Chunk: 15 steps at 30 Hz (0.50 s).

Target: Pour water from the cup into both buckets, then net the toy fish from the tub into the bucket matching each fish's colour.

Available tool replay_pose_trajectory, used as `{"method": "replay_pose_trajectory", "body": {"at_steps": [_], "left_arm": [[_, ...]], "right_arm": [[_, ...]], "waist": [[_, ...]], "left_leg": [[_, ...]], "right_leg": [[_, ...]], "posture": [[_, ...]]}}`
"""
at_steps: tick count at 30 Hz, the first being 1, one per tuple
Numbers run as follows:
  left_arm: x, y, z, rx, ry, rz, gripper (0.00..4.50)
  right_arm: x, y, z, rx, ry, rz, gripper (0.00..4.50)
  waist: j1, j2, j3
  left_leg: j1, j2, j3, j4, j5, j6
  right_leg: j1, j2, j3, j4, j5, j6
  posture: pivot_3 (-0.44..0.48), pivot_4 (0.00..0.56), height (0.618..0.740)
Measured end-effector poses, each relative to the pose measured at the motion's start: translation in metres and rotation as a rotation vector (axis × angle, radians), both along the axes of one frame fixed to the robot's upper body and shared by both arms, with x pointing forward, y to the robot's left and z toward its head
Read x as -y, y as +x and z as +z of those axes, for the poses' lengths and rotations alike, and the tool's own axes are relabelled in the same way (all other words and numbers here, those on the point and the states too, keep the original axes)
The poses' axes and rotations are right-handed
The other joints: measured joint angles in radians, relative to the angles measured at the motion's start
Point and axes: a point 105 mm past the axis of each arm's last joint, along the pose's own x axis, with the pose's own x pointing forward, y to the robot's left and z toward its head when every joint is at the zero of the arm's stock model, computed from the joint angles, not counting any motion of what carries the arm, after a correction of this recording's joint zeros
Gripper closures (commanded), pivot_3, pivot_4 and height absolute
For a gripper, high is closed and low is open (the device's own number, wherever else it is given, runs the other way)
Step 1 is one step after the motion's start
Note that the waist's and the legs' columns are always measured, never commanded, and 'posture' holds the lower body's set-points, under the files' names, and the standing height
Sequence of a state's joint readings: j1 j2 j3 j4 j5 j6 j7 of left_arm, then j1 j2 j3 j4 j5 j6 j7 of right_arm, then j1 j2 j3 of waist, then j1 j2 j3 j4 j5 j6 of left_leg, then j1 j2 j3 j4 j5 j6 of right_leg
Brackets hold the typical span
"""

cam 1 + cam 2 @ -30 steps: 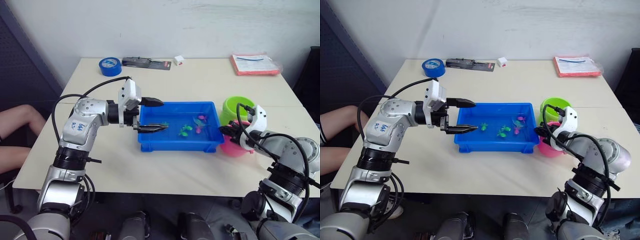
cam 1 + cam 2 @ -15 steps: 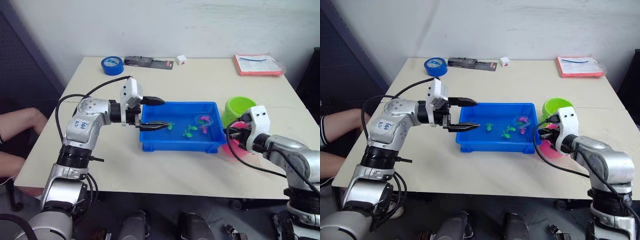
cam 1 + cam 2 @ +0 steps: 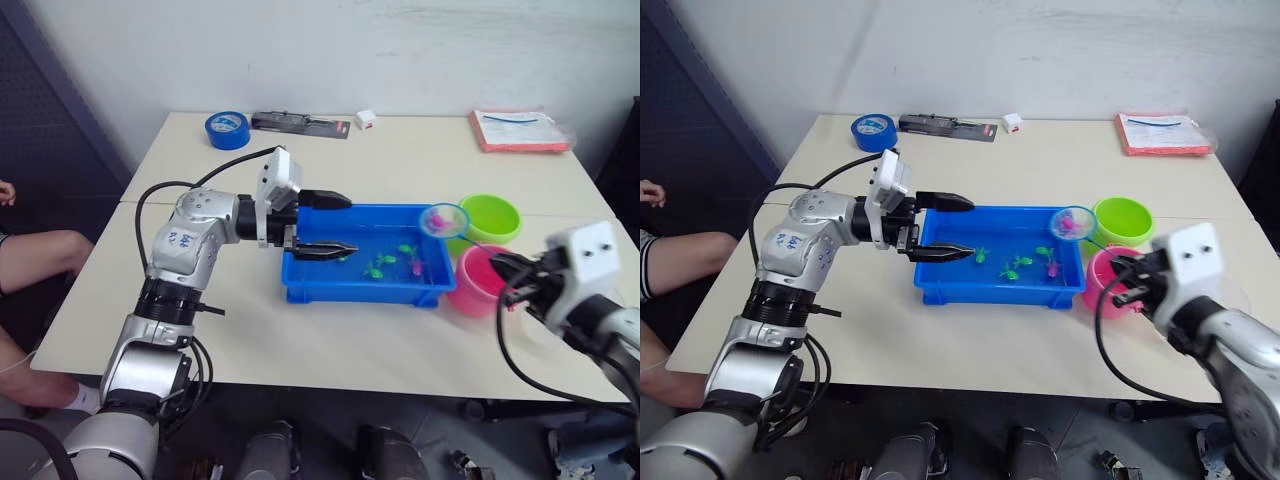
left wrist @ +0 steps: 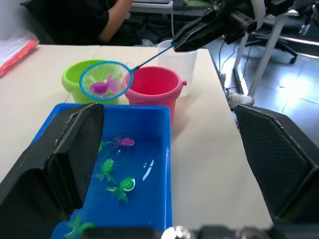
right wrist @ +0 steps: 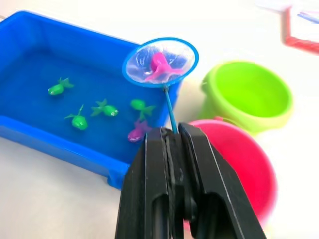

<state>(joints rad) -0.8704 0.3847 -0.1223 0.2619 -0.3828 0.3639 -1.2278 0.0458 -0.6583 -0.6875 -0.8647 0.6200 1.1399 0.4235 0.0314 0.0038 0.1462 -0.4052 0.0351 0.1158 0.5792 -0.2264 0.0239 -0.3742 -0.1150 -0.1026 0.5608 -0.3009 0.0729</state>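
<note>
Gripping the thin blue stick of the small blue-rimmed mesh net, the right gripper is keeping its two black fingers clamped together on the handle, and the hoop is hanging above the far right corner of the shallow bright blue plastic tub with a tiny pink toy fish lying in it. Beside the tub, the round pink plastic bucket is sitting just nearer than the lime green plastic bucket. Over the tub's left end, the left gripper is hovering with fingers spread apart, while green and pink fish are floating in the water.
</note>
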Motion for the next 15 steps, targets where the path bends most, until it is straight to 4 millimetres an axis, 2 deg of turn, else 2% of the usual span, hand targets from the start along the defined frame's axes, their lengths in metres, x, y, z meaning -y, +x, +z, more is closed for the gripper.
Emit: {"method": "replay_pose_trajectory", "body": {"at_steps": [2,7,10,13,15], "left_arm": [[0.006,0.000,0.000,-0.006,-0.006,-0.028,0.00],[0.016,0.001,-0.003,-0.014,-0.008,-0.083,0.00],[0.024,0.000,-0.006,-0.019,-0.008,-0.119,0.00],[0.030,0.001,-0.005,-0.010,-0.004,-0.138,0.00],[0.032,0.001,-0.003,0.001,-0.003,-0.147,0.00]], "right_arm": [[0.011,-0.015,0.000,-0.012,-0.043,-0.035,3.70],[0.038,-0.050,-0.014,-0.105,-0.187,-0.133,3.70],[0.050,-0.057,-0.007,-0.089,-0.476,-0.147,3.70],[0.042,-0.053,0.003,-0.022,-0.743,-0.060,3.70],[0.037,-0.050,0.005,0.015,-0.914,0.007,3.70]], "waist": [[0.000,-0.002,0.001],[-0.003,-0.002,0.001],[-0.007,-0.002,0.002],[-0.012,-0.002,0.002],[-0.012,-0.001,0.002]], "left_leg": [[0.000,0.000,0.000,0.000,0.000,0.000],[0.000,-0.001,0.000,0.000,0.000,0.001],[0.000,-0.002,-0.001,-0.001,-0.001,0.000],[-0.001,-0.003,-0.006,-0.002,-0.001,0.000],[-0.001,-0.004,-0.012,-0.002,-0.003,0.002]], "right_leg": [[0.000,0.000,0.000,-0.002,0.000,0.000],[0.000,0.001,-0.001,-0.005,0.000,0.000],[0.000,0.003,-0.003,-0.011,0.001,0.002],[0.002,0.007,-0.010,-0.024,0.004,0.006],[0.011,0.005,-0.017,-0.028,0.006,0.007]], "posture": [[0.000,0.150,0.740],[0.000,0.150,0.740],[0.000,0.150,0.740],[0.000,0.150,0.740],[0.000,0.150,0.740]]}}
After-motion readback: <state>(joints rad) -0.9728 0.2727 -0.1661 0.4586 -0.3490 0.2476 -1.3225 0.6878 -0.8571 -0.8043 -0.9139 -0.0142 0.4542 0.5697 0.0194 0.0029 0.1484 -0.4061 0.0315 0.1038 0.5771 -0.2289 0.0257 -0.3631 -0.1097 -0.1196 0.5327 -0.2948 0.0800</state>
